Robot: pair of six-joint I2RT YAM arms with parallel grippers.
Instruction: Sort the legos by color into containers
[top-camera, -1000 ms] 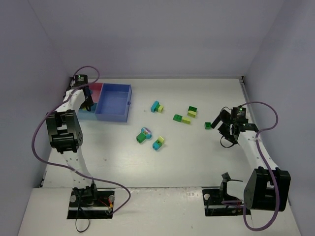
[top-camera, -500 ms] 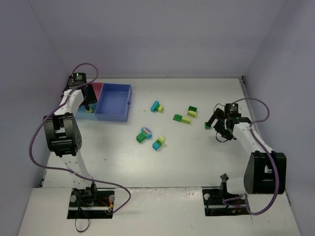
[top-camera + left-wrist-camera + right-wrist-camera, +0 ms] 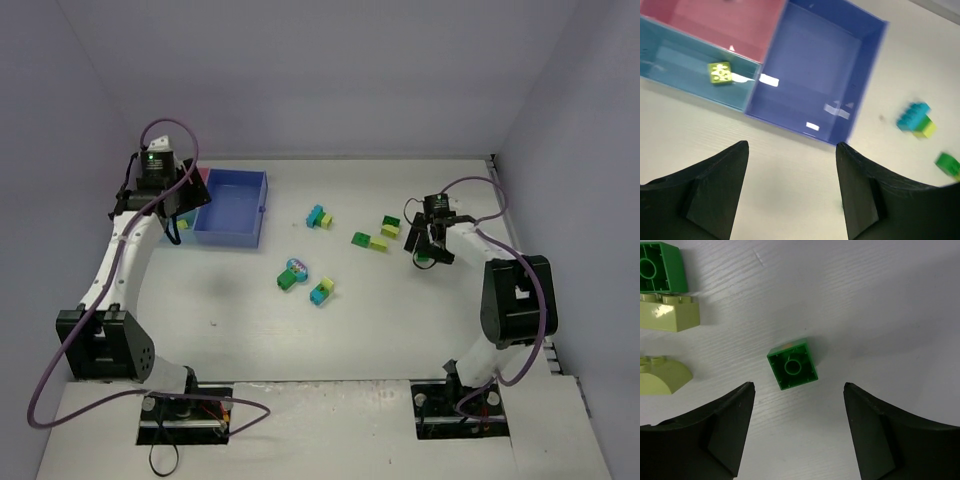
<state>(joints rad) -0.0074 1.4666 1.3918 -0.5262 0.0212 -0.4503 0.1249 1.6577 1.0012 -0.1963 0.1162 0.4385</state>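
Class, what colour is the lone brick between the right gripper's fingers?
The brick is green, shown best in the right wrist view.

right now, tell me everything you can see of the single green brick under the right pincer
The green brick is a small square block of glossy plastic, lying hollow side up, so its thin walls and a round central tube show. It sits flat on the white table, turned slightly askew in the right wrist view, touching no other brick. The right pincer stands open with a finger on each side, clear of it.
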